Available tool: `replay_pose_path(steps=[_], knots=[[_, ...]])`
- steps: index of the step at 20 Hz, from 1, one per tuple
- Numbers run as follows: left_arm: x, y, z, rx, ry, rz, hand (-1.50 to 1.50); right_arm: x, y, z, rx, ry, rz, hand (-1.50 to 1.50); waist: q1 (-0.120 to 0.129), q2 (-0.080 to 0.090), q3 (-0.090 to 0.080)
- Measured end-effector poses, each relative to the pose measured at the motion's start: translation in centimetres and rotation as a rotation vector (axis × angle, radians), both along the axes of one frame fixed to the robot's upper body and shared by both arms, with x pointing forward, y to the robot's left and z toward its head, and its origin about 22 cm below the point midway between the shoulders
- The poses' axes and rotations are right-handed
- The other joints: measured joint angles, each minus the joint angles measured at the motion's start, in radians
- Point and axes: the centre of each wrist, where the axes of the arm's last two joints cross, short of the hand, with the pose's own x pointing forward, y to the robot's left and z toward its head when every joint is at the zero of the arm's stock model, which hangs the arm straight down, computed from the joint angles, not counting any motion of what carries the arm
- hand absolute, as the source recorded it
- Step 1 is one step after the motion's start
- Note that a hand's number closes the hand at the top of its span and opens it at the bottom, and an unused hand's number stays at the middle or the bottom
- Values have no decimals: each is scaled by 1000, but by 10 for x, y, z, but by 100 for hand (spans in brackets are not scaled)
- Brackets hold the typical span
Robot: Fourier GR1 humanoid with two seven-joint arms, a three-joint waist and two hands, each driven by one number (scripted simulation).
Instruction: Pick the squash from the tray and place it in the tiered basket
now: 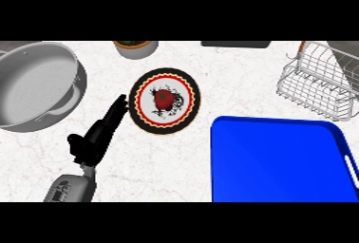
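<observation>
The blue tray (280,161) lies at the lower right, and no squash shows on the part of it in view. At the upper right stands the white wire tiered basket (316,88); I see no squash in it either. My left hand (95,137) comes in at the lower left, open, its straight fingers pointing up toward the left edge of a round plate (188,90). It holds nothing. The right hand is out of view.
The plate has a black rim and a red round thing (163,96) at its middle. A big grey pan (35,85) fills the left side. A small tan pot (135,47) and a dark flat object (236,43) sit at the far edge.
</observation>
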Motion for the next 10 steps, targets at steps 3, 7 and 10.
replay_pose_path(steps=[3,7,10], knots=[[-1,1,-1,-1,1,-5,0,16,15,-12,10,7,13,150,-1,1,0],[-4,3,-2,0,-8,-6,0,28,26,-21,53,7,42,150,1,2,0],[-5,1,-4,-6,-3,0,0,37,39,-30,104,12,64,150,-5,0,0]])
